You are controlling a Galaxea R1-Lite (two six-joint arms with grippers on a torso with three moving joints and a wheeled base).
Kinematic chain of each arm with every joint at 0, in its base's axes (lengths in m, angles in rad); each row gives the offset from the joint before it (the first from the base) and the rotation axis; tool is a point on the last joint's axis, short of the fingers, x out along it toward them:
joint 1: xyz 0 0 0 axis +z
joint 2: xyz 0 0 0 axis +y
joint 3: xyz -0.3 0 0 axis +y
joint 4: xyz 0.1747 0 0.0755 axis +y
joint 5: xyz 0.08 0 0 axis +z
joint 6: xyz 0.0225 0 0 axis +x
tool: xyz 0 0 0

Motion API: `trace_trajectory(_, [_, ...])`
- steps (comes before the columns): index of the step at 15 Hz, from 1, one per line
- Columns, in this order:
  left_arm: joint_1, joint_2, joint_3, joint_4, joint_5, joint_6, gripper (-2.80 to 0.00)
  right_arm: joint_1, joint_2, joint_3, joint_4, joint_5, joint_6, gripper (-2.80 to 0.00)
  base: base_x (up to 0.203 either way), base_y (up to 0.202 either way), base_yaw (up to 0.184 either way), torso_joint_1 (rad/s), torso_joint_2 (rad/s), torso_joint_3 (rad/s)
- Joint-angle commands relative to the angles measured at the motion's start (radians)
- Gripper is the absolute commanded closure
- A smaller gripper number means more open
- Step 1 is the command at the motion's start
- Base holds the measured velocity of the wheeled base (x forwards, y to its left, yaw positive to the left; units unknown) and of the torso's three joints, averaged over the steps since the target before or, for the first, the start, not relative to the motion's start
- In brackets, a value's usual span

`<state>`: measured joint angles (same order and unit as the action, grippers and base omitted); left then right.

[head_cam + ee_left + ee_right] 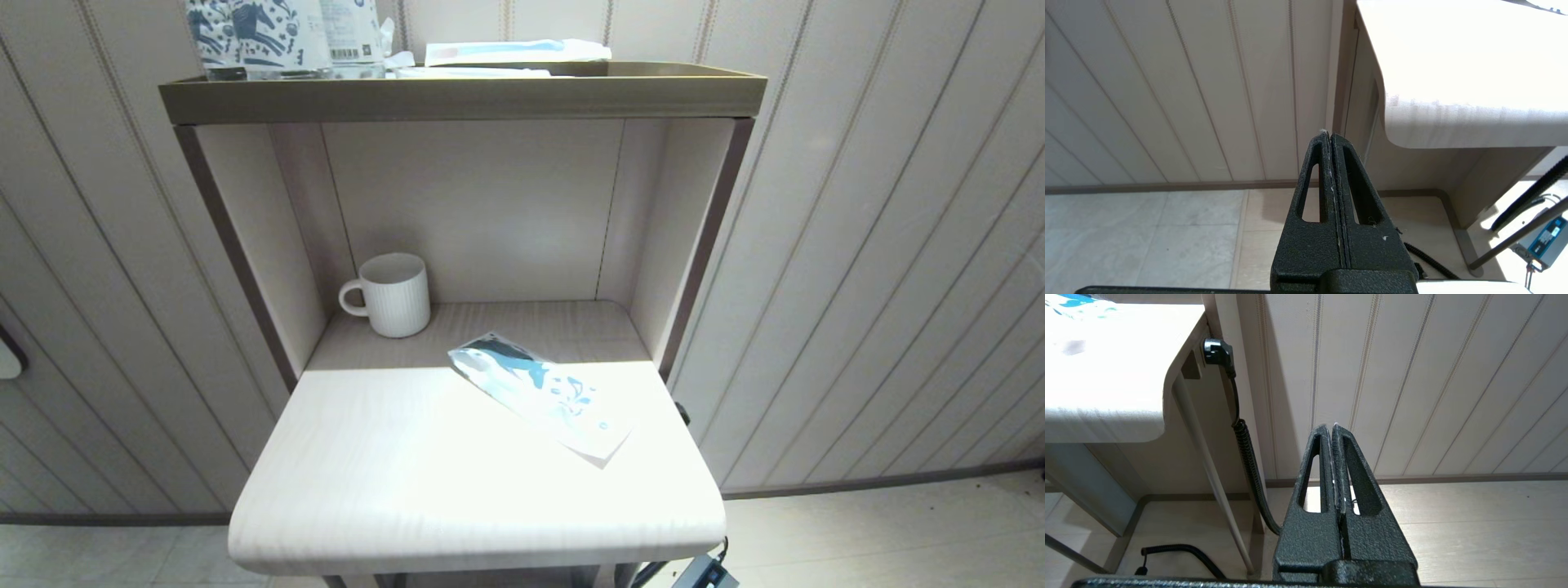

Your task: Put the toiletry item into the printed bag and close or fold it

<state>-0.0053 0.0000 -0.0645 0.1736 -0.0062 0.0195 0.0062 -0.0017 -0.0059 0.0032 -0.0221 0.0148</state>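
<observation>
Head view shows one printed bag (540, 390) lying flat and slantwise on the pale wooden surface (392, 465), toward its right side, with one end reaching back to the edge of the shaded recess. Neither hand appears in this view. One ribbed white mug (390, 294) stands upright in the back left corner of the recess, well apart from the bag, its handle to the left.

Left wrist view has the left hand (1329, 133) low beside the surface's left front corner, below its edge, fingers pressed together with nothing between them, pointing at the panelled wall (1188, 90). Right wrist view has the right hand (1332, 426) likewise low, off the surface's right side, fingers together and empty; only a blue-printed corner of the bag (1073, 300) shows at the frame's edge, well apart from the hand. One coiled black cable (1249, 457) hangs from a plug on the stand's side.

On the top shelf (457, 94), upright horse-printed packs (245, 33) with a barcode label are cut off by the frame, so I cannot count them. Beside them lie flat pale packets (514, 51), at least two, partly hidden by the shelf rim. Whether one is the toiletry item, or whether it sits inside the bag, cannot be told. Glare washes out the front of the surface.
</observation>
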Motion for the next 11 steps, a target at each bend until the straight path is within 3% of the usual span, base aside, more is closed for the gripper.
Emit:
trace_trajectory(1, [-0.001,0.0,-0.001,0.004,-0.003,0.014,0.0,0.001,0.002,0.006,0.004,0.001,0.011,0.0,0.0,0.0,0.0,0.0,0.0,0.0])
trace_trajectory(11, [-0.001,0.0,-0.001,0.001,0.003,-0.009,0.0,0.001,0.002,0.006,0.006,0.001,0.014,0.0,0.0,0.0,0.0,0.0,0.0,0.0])
